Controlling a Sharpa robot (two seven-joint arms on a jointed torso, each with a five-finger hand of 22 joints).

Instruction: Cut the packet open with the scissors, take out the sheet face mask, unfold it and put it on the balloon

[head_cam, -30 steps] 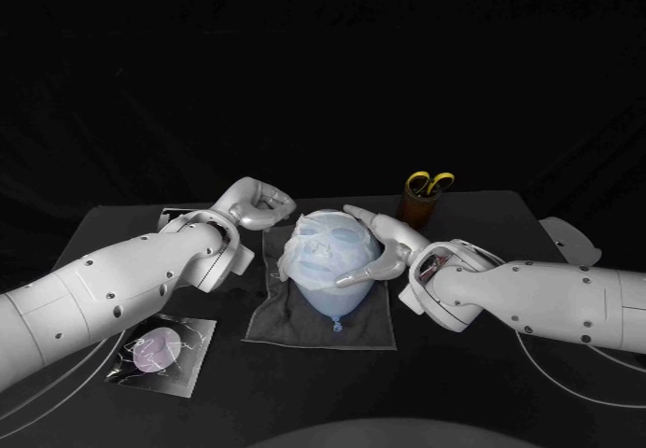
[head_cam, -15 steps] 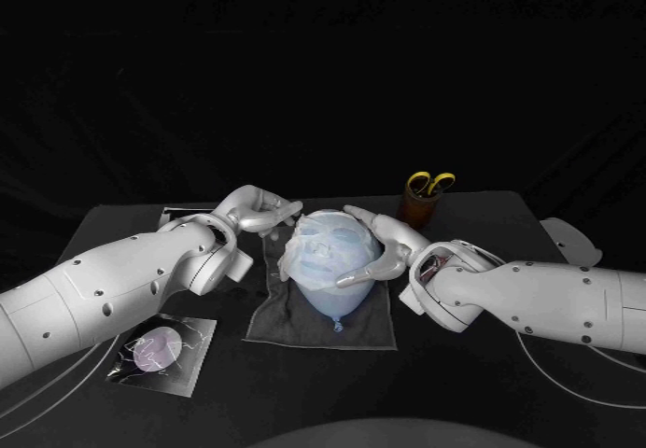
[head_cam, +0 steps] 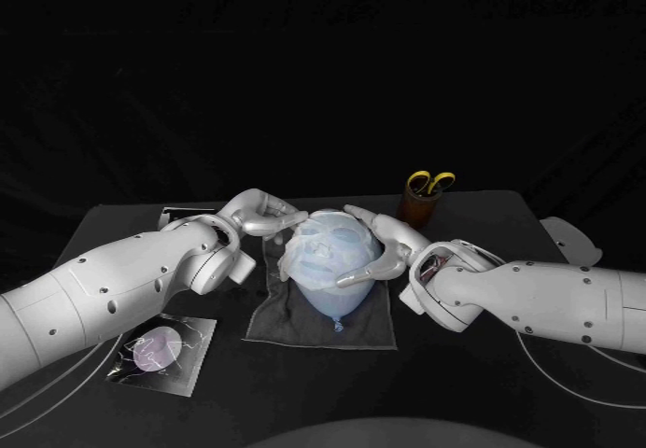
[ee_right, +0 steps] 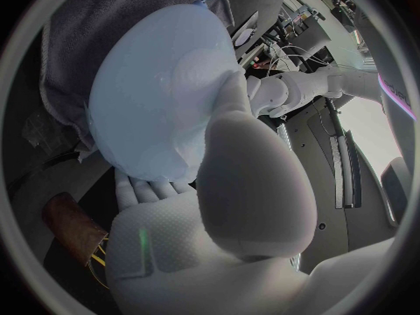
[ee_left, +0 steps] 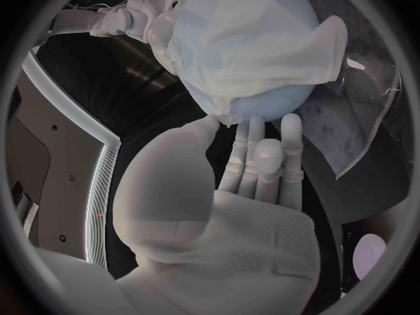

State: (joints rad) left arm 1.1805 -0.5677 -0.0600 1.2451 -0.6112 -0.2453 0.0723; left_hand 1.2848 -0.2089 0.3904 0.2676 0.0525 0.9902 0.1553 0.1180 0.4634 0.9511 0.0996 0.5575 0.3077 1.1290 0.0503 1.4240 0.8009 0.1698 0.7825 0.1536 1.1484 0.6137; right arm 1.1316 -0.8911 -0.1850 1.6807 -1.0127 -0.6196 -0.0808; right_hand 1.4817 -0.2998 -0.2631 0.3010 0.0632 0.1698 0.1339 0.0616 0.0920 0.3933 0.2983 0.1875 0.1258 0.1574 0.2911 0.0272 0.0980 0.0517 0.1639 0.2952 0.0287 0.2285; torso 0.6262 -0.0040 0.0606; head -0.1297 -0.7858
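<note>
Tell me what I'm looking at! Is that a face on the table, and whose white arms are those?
They belong to a robot. The big picture comes from a camera on its head, looking down at a black table. The two round pictures come from cameras at its wrists, so each shows its own hand up close. The face is a balloon wearing a sheet mask, lying on a cloth. The right hand is cupped open against the balloon; the left hand, fingers straight, reaches the mask's edge. Scissors stand in a cup at the back, and a packet lies near the front.
</note>
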